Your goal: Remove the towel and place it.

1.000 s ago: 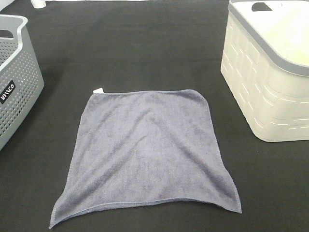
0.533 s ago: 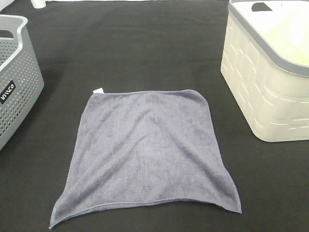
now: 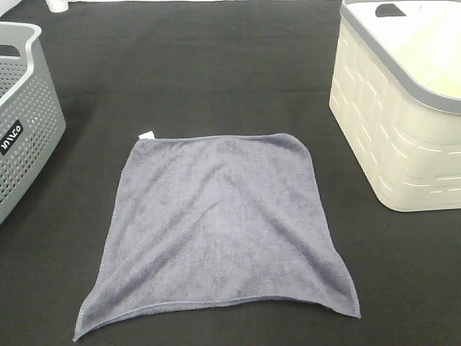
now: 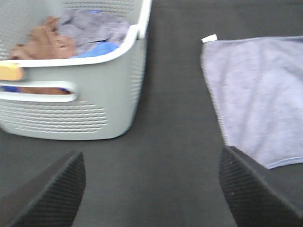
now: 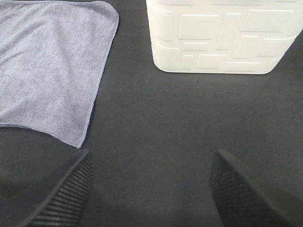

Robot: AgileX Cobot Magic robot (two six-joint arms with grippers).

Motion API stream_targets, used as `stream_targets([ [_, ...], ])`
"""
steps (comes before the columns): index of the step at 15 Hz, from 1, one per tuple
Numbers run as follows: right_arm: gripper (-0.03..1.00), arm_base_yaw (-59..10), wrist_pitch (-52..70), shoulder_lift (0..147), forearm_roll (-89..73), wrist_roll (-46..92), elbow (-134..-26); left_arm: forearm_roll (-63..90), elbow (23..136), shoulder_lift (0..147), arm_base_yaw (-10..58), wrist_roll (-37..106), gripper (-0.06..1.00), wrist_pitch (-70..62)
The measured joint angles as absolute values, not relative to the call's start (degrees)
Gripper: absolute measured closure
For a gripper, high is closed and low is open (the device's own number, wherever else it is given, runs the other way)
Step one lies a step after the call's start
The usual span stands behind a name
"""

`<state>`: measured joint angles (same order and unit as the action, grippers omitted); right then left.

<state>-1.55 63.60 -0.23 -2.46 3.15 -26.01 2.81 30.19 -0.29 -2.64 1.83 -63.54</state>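
Exterior high view: towel (image 3: pixel 216 231) lies flat on black counter (image 3: pixel 216 72) between grey basket (image 3: pixel 21 108) and cream basket (image 3: pixel 403 122), left tool (image 4: pixel 151 189) and right tool (image 5: pixel 149 189) both spread, empty, apart from it, placing looks done or next needs an edge pinch

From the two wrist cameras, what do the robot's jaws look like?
Only the tips show. The left gripper has two black jaws with a fine ribbed, dotted texture on rounded ends. The right gripper looks the same: black, ribbed, rounded. No cables, markings or arm links are visible, and the high camera shows no arm.
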Motion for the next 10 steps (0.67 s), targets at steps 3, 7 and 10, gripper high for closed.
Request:
stream_targets([
  [3,0.28,-1.55,63.60,-0.23,-2.46,3.15,-26.01,3.67,29.85,-0.29,-2.64,0.97,0.21,-62.91],
  [7,0.28,-1.55,63.60,-0.23,-2.46,3.15,-26.01,3.67,29.85,-0.29,-2.64,0.80,0.21,-62.68],
  [10,0.28,-1.55,63.60,-0.23,-2.58,3.15,-26.01,3.67,29.85,-0.29,-2.64,0.69,0.21,-62.68],
])
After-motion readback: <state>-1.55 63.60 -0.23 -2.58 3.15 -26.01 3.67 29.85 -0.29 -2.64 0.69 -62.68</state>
